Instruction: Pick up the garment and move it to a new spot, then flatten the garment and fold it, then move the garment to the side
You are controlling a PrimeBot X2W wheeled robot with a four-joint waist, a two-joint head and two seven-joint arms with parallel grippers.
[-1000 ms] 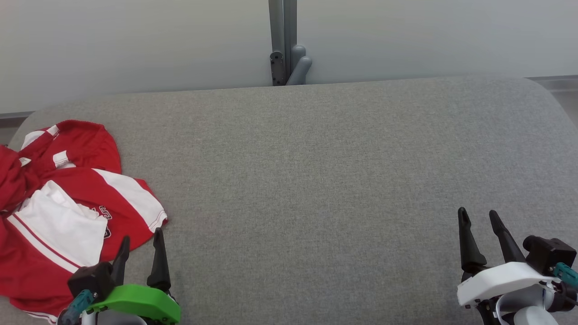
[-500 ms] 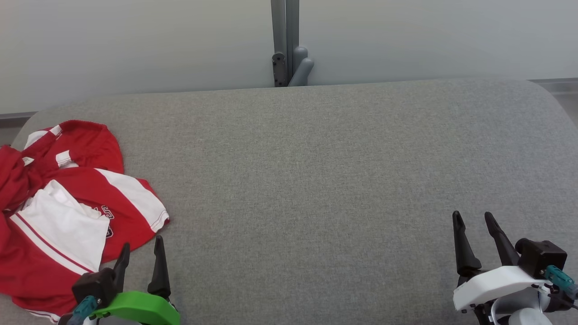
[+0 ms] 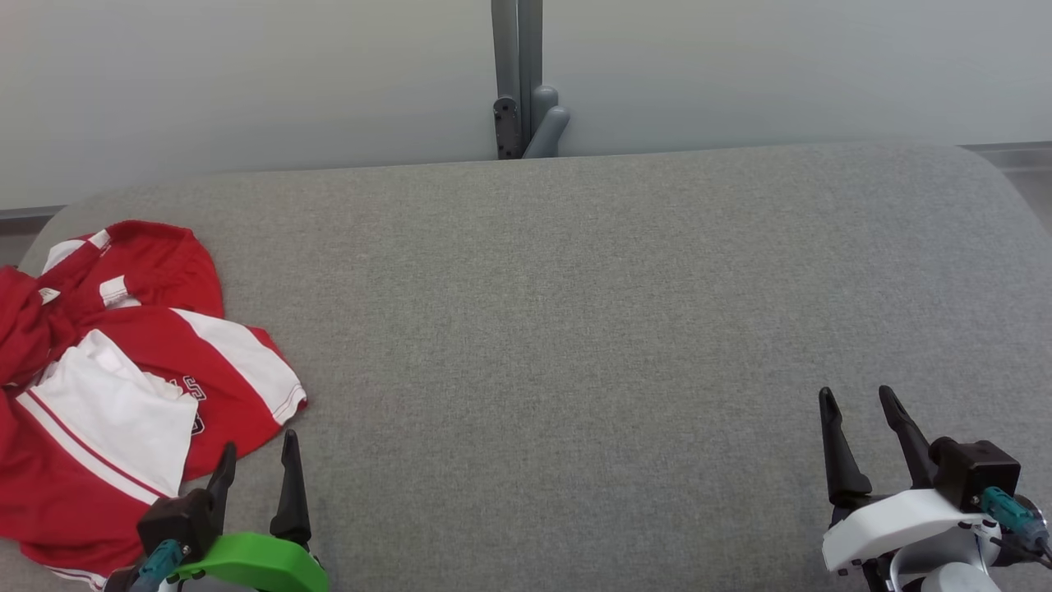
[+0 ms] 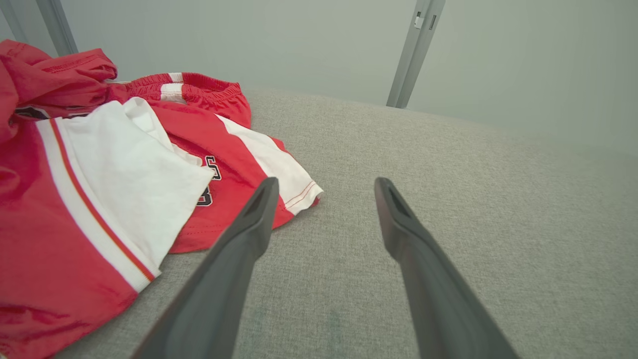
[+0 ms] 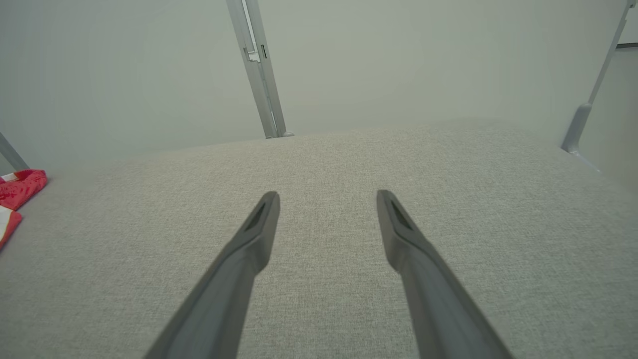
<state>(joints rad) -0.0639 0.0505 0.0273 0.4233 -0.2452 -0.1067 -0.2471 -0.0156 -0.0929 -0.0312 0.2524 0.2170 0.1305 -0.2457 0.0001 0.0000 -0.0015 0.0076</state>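
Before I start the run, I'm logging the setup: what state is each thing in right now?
garment: crumpled in a heap, unfolded, lying at the left end of the grey surface, not held.
left end effector: open, empty, next to the garment's near edge.
right end effector: open, empty, over bare surface far from the garment.

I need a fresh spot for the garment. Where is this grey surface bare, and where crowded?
Bare: the middle and right of the grey surface, from the garment across to the right gripper and back to the wall post. Crowded: the left end, where the crumpled garment lies by the left gripper.
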